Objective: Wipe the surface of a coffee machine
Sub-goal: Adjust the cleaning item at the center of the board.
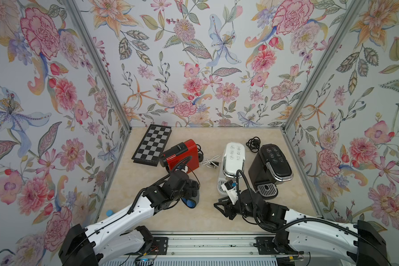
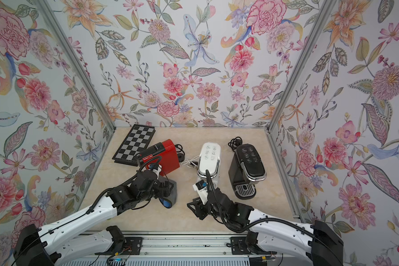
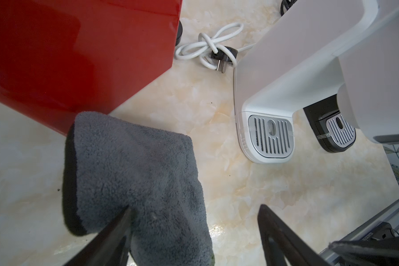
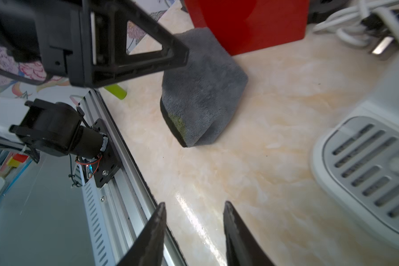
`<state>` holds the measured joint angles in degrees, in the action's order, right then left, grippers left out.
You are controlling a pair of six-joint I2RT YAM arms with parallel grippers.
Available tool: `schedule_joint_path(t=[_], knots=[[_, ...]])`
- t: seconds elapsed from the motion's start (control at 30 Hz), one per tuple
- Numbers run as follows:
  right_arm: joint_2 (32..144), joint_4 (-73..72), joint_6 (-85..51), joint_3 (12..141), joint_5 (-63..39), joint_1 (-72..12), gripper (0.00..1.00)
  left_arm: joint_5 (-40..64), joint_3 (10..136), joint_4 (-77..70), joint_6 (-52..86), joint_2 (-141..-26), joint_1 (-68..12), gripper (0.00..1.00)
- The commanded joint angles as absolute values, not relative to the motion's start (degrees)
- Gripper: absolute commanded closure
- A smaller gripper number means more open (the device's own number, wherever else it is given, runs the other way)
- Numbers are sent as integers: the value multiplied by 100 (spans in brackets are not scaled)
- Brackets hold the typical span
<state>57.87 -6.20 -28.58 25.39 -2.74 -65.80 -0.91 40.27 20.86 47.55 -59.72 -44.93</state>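
Note:
Three coffee machines stand on the marble table: a red one (image 1: 182, 156), a white one (image 1: 232, 161) and a black one (image 1: 271, 165). A folded grey cloth (image 3: 134, 165) lies on the table against the red machine's (image 3: 78, 46) front corner. My left gripper (image 3: 194, 211) hangs over the cloth with its jaws wide open. One finger (image 3: 122, 221) is over the cloth and the other stands over bare table. My right gripper (image 4: 194, 205) is open and empty, low over the table in front of the white machine's drip tray (image 4: 366, 165). The cloth (image 4: 203, 89) also shows in the right wrist view.
A chessboard (image 1: 152, 145) lies at the back left. A white cord with plug (image 1: 210, 162) sits between the red and white machines, and a black cord (image 1: 253, 144) lies behind the black one. A yellow-green object (image 4: 115, 91) lies near the front rail (image 1: 205, 244).

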Motion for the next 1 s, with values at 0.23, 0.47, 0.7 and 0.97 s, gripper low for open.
schedule_joint_path(t=[0.23,0.47,0.7,0.97], knots=[[7689,-2745,-2845,3181,730,-7259,56,221,3719,1486,4850,-5770,-4266,17],[8766,-3393,-2613,3820,460,-7038,54,308,3647,1475,4855,-5769,-4248,17],[9077,-3678,-2841,3711,631,-6572,69,242,3622,1613,4865,-5543,-4190,17],[9136,-3972,-2803,3716,207,-6738,62,316,3603,1538,4833,-5590,-4113,17]])
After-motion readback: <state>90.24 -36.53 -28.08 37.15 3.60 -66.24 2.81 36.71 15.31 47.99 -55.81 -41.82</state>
